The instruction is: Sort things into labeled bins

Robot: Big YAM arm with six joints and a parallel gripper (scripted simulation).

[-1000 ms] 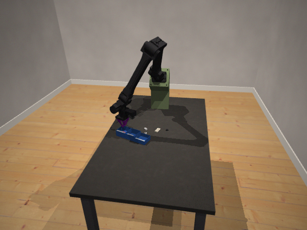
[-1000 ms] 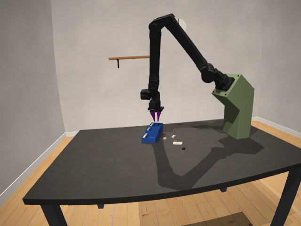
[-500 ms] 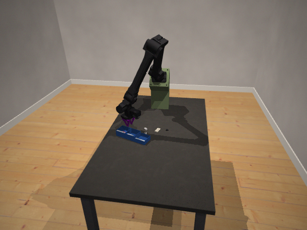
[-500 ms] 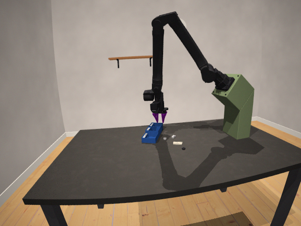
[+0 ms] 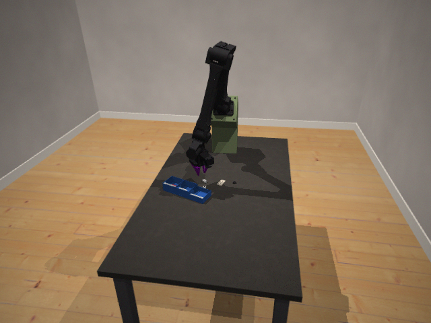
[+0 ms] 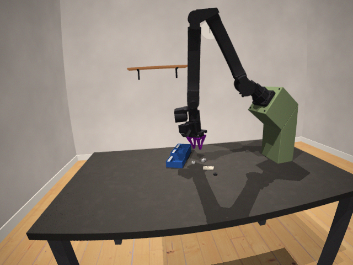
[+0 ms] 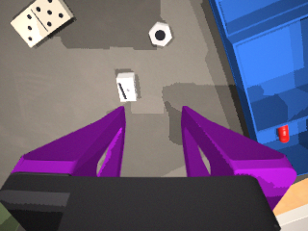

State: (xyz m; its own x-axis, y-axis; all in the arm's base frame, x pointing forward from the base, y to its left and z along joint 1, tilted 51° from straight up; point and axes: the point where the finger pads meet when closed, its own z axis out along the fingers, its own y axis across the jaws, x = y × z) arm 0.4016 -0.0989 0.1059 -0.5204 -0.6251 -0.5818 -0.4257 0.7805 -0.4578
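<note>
A blue bin (image 5: 187,189) with three labelled compartments stands on the black table; it also shows in the exterior view (image 6: 178,155) and at the right of the wrist view (image 7: 269,63). A red battery (image 7: 283,134) lies in one compartment. My gripper (image 5: 201,170) (image 6: 196,143) (image 7: 153,114) hovers above the table just beside the bin, open and empty. Below and just ahead of the fingertips lies a small white block with a slot (image 7: 127,87) (image 6: 203,160). Beyond it lie a hex nut (image 7: 161,34) (image 6: 192,162) and a white domino (image 7: 42,19) (image 5: 221,182) (image 6: 208,167).
A small black thing (image 5: 234,182) (image 6: 215,174) lies on the table past the domino, away from the bin. The green arm base (image 5: 225,126) stands at the table's far edge. A wooden shelf (image 6: 156,67) hangs on the wall.
</note>
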